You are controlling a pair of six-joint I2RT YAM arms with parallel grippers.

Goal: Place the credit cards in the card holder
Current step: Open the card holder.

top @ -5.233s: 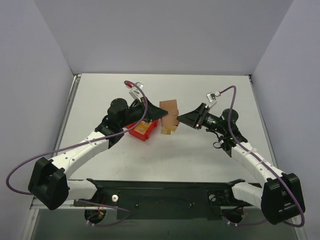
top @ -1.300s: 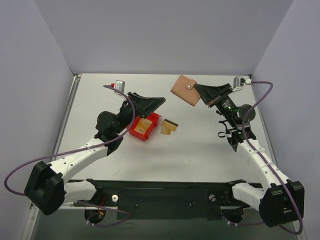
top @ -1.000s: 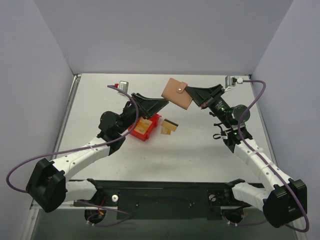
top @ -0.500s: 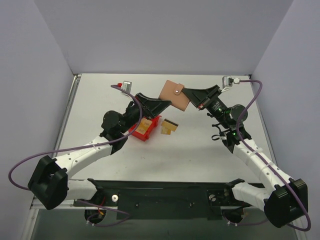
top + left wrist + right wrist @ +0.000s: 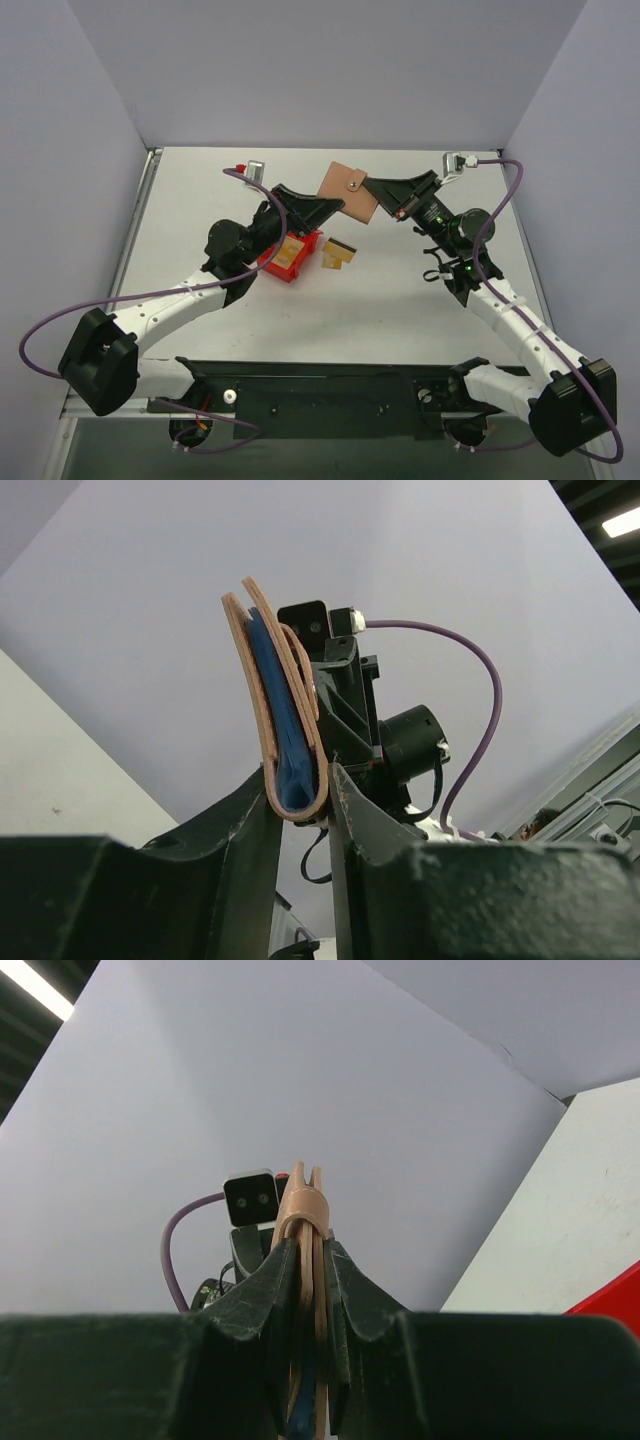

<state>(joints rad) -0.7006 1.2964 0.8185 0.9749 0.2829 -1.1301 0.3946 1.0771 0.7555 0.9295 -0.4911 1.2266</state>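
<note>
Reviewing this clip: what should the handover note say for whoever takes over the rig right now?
Right gripper: shut on the card holder, holding it in the air above the table.
Left gripper: fingers on either side of the holder's opposite edge, apparently touching both faces.
Credit cards: two loose cards lie on the table beside the red bin; another card lies in the bin.
Done: holder is off the table, folded, clasp side up.
Left: open the holder, pick up each card, slide it in.
</note>
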